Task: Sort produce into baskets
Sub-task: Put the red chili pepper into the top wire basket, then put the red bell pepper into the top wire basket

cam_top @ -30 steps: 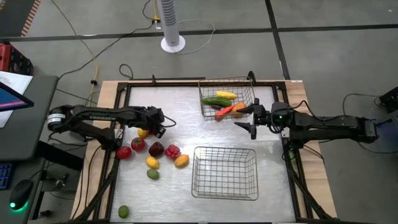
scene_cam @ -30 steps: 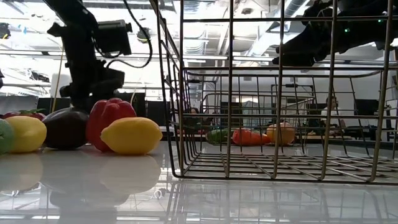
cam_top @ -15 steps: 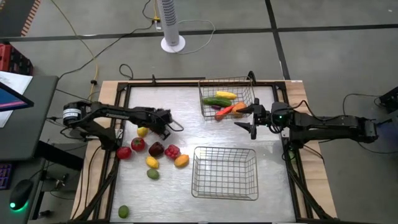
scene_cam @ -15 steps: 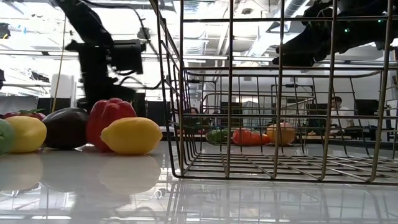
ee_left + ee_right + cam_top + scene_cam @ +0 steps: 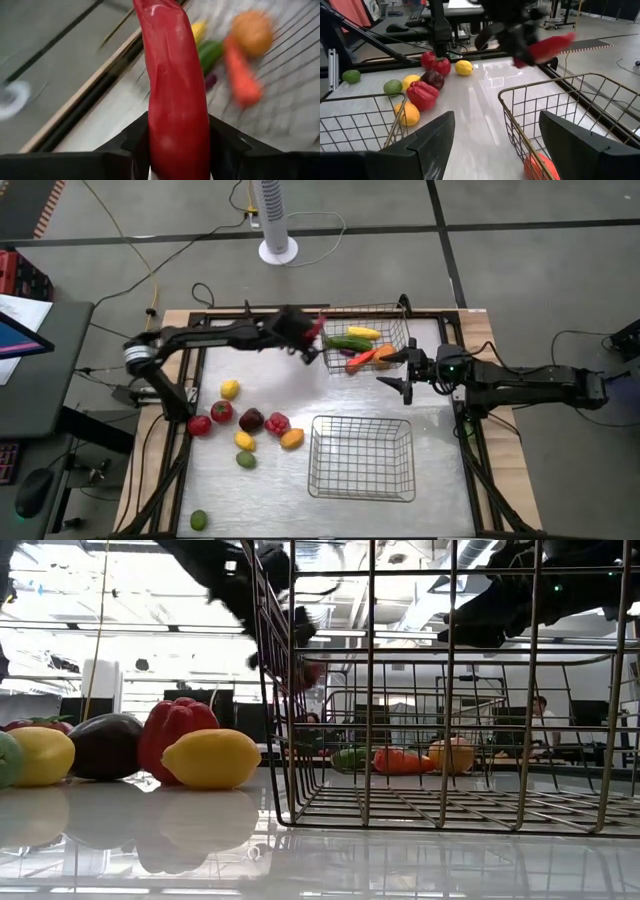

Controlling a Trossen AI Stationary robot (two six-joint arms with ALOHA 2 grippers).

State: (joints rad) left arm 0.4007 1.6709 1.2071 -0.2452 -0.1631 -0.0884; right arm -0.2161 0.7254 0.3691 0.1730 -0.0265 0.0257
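Note:
My left gripper (image 5: 306, 337) is shut on a long red pepper (image 5: 172, 85), in the air beside the left wall of the far wire basket (image 5: 392, 310). The pepper also shows in the right wrist view (image 5: 549, 46). That basket holds yellow, green, orange and red pieces (image 5: 356, 343). The near wire basket (image 5: 362, 480) has nothing in it. Several pieces of produce (image 5: 251, 420) lie on the table at the left. My right gripper (image 5: 401, 370) is open and holds nothing, to the right of the far basket. My left gripper pinches the red pepper's near end (image 5: 176, 150) between its two fingers, one on each side. The pepper sticks out ahead of the fingers, along them, with its free end (image 5: 159, 15) toward the far basket. It is lifted clear of the table.
A yellow lemon (image 5: 230, 389) lies apart from the pile. A green lime (image 5: 198, 520) lies near the table's front left corner. A dark frame runs round the table (image 5: 279, 364). There is open table between the two baskets and the pile.
My left gripper has risen from beside the produce pile and swung toward the table's far right, up to the far basket's left wall, carrying the red pepper clear of the table. My right arm has kept still.

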